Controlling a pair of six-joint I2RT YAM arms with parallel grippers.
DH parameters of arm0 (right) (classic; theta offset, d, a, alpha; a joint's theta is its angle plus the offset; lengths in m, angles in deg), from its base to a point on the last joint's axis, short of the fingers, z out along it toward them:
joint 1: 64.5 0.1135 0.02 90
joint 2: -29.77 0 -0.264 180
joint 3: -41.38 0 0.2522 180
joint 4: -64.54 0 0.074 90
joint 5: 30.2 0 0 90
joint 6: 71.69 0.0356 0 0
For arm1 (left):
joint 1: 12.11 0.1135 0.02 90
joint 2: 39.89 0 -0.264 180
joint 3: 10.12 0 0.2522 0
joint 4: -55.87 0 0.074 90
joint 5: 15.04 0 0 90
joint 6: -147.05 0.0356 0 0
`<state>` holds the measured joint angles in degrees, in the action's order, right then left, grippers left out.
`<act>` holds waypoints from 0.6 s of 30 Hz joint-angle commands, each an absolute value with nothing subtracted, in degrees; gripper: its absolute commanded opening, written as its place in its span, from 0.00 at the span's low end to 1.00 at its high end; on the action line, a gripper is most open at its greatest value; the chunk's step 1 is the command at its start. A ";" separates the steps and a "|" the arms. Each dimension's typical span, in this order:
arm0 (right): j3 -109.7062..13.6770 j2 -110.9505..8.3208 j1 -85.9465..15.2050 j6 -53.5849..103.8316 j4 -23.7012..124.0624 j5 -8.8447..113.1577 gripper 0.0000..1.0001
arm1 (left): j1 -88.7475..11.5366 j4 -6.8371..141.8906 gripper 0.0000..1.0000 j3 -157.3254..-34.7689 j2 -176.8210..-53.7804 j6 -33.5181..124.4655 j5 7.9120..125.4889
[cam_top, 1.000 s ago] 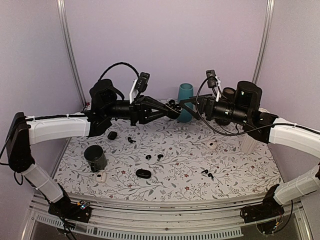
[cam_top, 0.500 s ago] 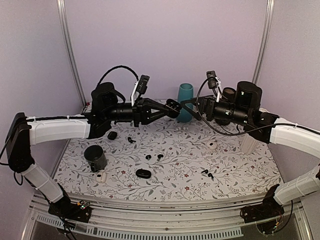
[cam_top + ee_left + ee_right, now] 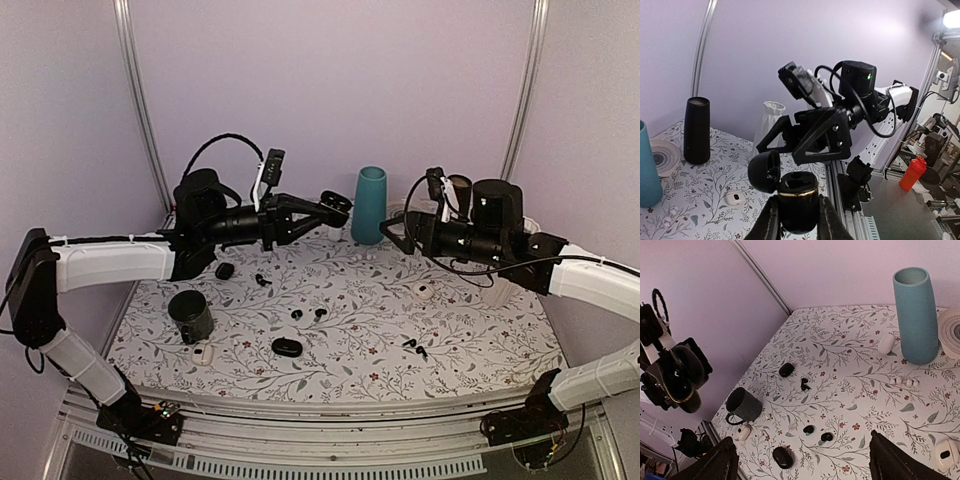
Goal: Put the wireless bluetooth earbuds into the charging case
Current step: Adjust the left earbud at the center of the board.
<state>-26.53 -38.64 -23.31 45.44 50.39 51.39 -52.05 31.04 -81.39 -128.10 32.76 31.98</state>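
My left gripper (image 3: 332,205) is shut on an open black charging case (image 3: 797,200) with a gold rim, held high above the table with its lid (image 3: 765,171) hinged at the back. Its two wells look dark; I cannot tell what they hold. My right gripper (image 3: 395,236) is open and empty, facing the case from the right with a gap between them; it also shows in the left wrist view. Tiny black stemmed earbuds (image 3: 262,279) lie on the table at back left, also in the right wrist view (image 3: 804,385). Another pair (image 3: 412,347) lies front right.
Two round black buds (image 3: 817,433), a closed black case (image 3: 285,347), another black case (image 3: 224,270), a dark mug (image 3: 190,315), white cases (image 3: 204,354) (image 3: 425,290), a teal vase (image 3: 369,205) and a black cylinder (image 3: 696,130) are on the floral table.
My right gripper has drawn back to the right and lower, away from the case. My left gripper has moved the case slightly left.
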 commanded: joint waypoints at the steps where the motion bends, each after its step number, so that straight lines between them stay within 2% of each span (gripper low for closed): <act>1: -21.78 -35.83 -23.80 51.75 44.05 56.40 0.89 | -51.23 28.50 0.00 -80.99 -126.67 32.14 32.51; 10: -14.46 -37.20 -24.23 59.59 34.69 57.98 0.75 | -51.15 28.05 0.00 -81.18 -126.65 31.68 32.42; 18: -8.74 -40.11 -24.24 62.72 32.63 56.03 0.67 | -51.18 27.66 0.00 -81.18 -126.77 31.05 32.25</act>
